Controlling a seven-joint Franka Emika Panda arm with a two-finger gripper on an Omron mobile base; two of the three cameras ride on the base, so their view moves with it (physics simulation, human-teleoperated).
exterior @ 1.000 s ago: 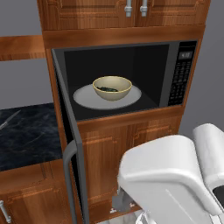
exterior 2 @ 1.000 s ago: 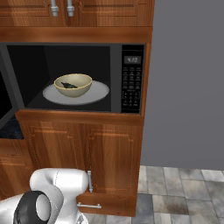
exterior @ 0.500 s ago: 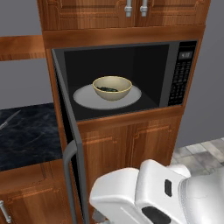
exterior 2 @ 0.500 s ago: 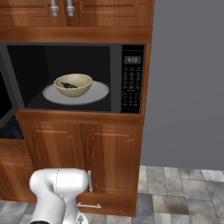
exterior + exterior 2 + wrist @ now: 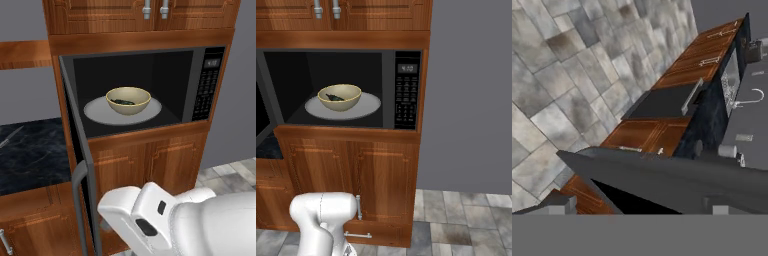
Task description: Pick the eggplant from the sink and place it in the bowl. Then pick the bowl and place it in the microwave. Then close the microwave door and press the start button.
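Note:
The microwave (image 5: 150, 85) stands open, and the pale bowl (image 5: 128, 100) rests on its white plate (image 5: 97, 112) inside the dark cavity. The dark eggplant (image 5: 122, 102) lies in the bowl (image 5: 339, 96); from the right the eggplant (image 5: 334, 98) shows over the rim. The microwave door (image 5: 80, 165) swings out to the left, edge-on, with its long handle (image 5: 77, 200) toward me. In the hand view my gripper (image 5: 640, 207) is open with nothing between its fingers, and the door's grey frame (image 5: 662, 172) crosses close in front of it. Farther off lies the sink (image 5: 730, 80).
The black keypad (image 5: 406, 97) sits right of the cavity. Wooden cabinet doors (image 5: 351, 185) fill the space below, a dark marble counter (image 5: 30, 155) runs left, and grey floor tiles (image 5: 466, 225) lie to the right. My white arm (image 5: 165, 220) is low in front of the cabinets.
My arm has swung lower and to the left in front of the cabinets. The bowl, eggplant and microwave door have not moved.

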